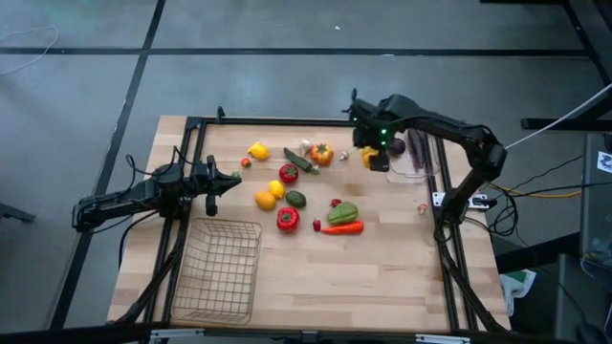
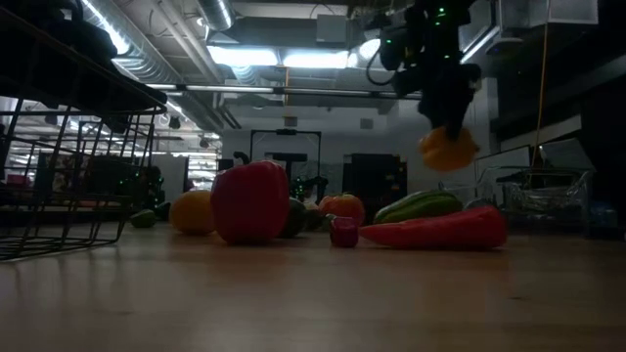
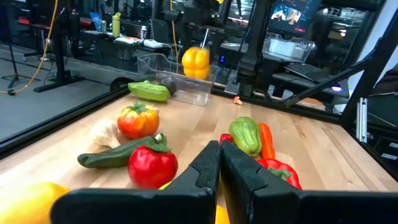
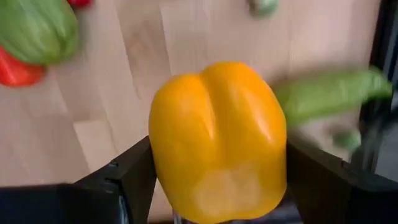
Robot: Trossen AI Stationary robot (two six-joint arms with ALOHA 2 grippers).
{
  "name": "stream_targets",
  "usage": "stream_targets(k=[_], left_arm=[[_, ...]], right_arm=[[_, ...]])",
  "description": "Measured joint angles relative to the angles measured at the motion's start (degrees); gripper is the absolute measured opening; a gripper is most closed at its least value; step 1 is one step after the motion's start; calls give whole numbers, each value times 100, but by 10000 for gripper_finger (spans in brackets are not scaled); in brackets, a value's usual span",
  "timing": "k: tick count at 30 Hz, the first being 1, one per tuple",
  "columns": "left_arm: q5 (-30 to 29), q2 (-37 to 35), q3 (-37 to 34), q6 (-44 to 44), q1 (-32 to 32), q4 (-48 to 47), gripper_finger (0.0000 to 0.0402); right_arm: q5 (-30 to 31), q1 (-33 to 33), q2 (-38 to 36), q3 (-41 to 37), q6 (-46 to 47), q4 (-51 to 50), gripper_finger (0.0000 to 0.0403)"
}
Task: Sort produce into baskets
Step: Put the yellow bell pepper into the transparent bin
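holding a yellow pepper (image 4: pixel 217 140) in the air, right hand (image 1: pixel 371 156) grips it beside the clear bin (image 1: pixel 413 162); left hand (image 3: pixel 219 163) clenched, waiting near the wire basket (image 1: pixel 220 272).

Right pincer (image 4: pixel 214 186) raised, clamped, left pincer (image 3: pixel 219 163) closed, raised too

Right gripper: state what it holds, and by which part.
The right gripper holds a yellow pepper, clamped across its sides by the jaws and lifted clear of the table. The left gripper holds nothing, jaws shut.
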Motion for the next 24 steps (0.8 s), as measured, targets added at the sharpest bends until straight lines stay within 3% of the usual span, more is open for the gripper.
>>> stream_targets(k=[11, 24], left_arm=[[0, 1, 0, 0, 1, 1, 11], [0, 2, 0, 0, 0, 0, 11]], right_arm=[[391, -790, -80, -107, 146, -820, 289], [299, -1495, -74, -1402, 68, -738, 289]])
